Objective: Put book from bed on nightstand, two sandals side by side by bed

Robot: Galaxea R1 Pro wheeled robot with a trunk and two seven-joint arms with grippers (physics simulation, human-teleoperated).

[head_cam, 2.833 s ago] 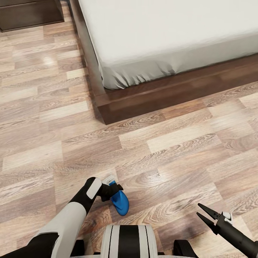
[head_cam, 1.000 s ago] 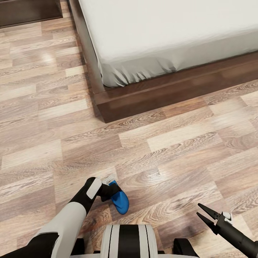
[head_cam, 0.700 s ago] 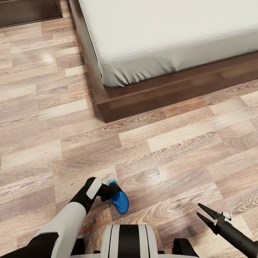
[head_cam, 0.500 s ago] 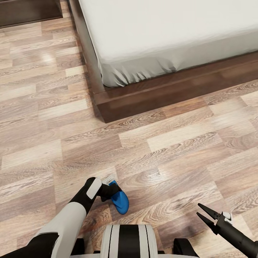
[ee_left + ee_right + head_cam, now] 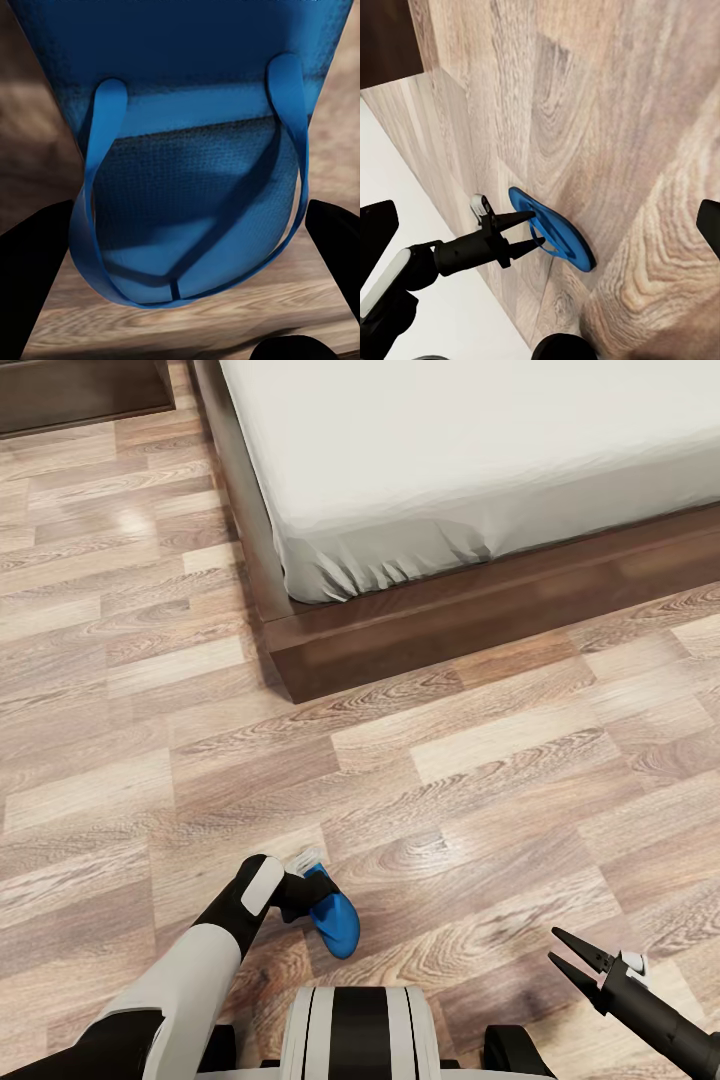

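A bright blue sandal (image 5: 335, 922) hangs just above the wood floor in front of my trunk, with my left gripper (image 5: 312, 898) holding it by the straps, fingers well apart. In the left wrist view the sandal (image 5: 187, 195) is close up, toe straps facing the camera, with a dark finger on either side. From the right wrist view the left gripper (image 5: 526, 230) holds the sandal (image 5: 556, 236) by its straps, near the middle. My right gripper (image 5: 553, 945) stands open with nothing in it at the lower right. The bed (image 5: 420, 625) lies ahead, its grey mattress (image 5: 450, 460) bare where it shows. The book is out of view.
The bed's dark wooden corner (image 5: 290, 680) juts toward me. A low dark-brown piece of furniture (image 5: 80, 390) stands at the far left beside the bed. Light wood-plank floor (image 5: 480, 780) stretches between me and the bed frame.
Since the earliest frame the whole picture has shifted slightly, so the camera moved. Both arms and the held sandal keep their places; nothing differs over the last second.
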